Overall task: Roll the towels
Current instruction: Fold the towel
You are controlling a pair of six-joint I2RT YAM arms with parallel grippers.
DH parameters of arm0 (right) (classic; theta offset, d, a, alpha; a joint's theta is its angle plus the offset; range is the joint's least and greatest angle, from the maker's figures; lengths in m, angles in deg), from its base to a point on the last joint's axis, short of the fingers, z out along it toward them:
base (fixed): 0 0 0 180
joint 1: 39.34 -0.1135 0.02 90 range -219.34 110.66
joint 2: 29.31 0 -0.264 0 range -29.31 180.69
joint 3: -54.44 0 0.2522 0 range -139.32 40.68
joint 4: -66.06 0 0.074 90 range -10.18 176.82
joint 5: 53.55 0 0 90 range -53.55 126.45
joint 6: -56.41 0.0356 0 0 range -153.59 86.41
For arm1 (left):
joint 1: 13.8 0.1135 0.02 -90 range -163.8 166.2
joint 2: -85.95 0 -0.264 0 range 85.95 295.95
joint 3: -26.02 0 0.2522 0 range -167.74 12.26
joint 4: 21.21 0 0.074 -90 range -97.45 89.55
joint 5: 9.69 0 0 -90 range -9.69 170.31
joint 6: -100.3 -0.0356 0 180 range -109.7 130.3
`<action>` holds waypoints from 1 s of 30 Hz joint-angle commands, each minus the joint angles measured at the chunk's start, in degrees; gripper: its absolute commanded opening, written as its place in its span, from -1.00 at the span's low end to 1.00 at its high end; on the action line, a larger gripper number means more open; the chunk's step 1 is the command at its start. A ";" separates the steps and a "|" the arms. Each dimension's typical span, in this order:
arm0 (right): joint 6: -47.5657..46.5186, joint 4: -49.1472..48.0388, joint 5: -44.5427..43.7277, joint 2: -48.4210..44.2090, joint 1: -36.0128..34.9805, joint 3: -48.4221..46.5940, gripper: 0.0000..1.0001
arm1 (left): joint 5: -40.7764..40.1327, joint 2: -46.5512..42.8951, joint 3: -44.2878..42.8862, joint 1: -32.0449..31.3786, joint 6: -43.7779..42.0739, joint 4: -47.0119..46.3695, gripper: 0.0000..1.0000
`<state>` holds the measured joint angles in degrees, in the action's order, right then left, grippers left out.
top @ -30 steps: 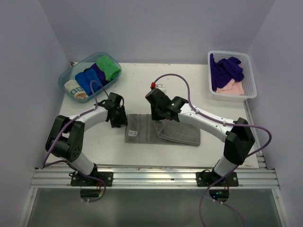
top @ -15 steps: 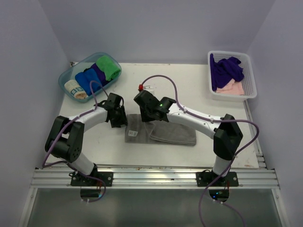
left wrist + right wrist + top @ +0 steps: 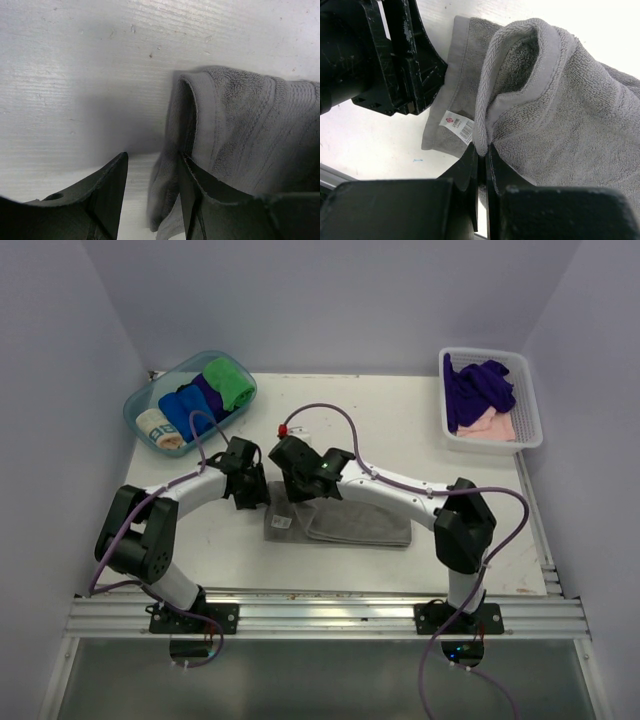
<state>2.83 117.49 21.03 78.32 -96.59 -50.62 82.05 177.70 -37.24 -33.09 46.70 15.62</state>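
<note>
Overhead, the grey towel lies folded on the table, and I have both grippers at its left end. My left gripper sits at that end's far corner. My right gripper is just beside it, over the towel. Well off to the towel's far right, a basket holds the purple towel and the pink towel. Off to its far left is a tub of rolled cloths.

On the left wrist view, my fingers stand wide apart and grip nothing. One is against the towel's raised edge, the other over bare table.

On the right wrist view, my jaws are pinched almost together on a raised fold of the grey towel. Its label lies just left of them.
</note>
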 commanded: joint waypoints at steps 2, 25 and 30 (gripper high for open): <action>0.31 -2.25 1.09 1.96 -0.75 -2.91 -1.00 | 0.55 2.39 3.09 -0.40 0.34 0.22 -0.03; -1.62 -4.27 6.72 6.47 -1.72 -6.96 0.06 | -0.86 0.99 3.01 -0.22 0.51 1.89 -0.03; -2.24 -4.97 0.23 -3.55 -0.76 -0.82 0.12 | -3.04 -1.30 0.90 0.83 -0.36 5.23 0.01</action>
<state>1.57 114.69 26.06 85.67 -97.80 -53.73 82.07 176.95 -36.60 -32.94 47.11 14.84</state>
